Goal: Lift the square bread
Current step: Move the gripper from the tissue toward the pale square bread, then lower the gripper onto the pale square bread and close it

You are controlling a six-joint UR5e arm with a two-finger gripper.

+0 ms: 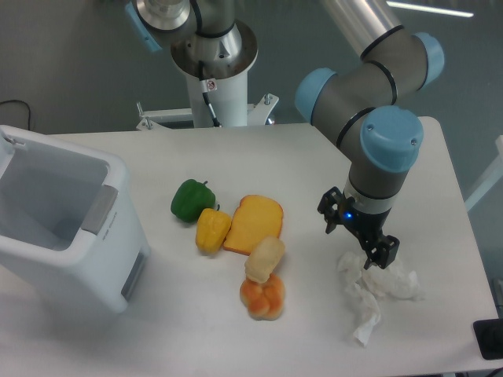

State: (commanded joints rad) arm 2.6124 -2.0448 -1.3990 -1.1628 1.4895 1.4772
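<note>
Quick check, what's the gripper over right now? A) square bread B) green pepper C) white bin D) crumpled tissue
D: the gripper hangs at the crumpled tissue on the right, well apart from the square bread.

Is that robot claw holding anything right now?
No, it is holding nothing. The gripper is raised above the crumpled white tissue; the square bread lies untouched.

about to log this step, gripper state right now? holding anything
gripper: holding nothing, over the crumpled white paper; open or closed cannot be told. square bread not grasped.
</note>
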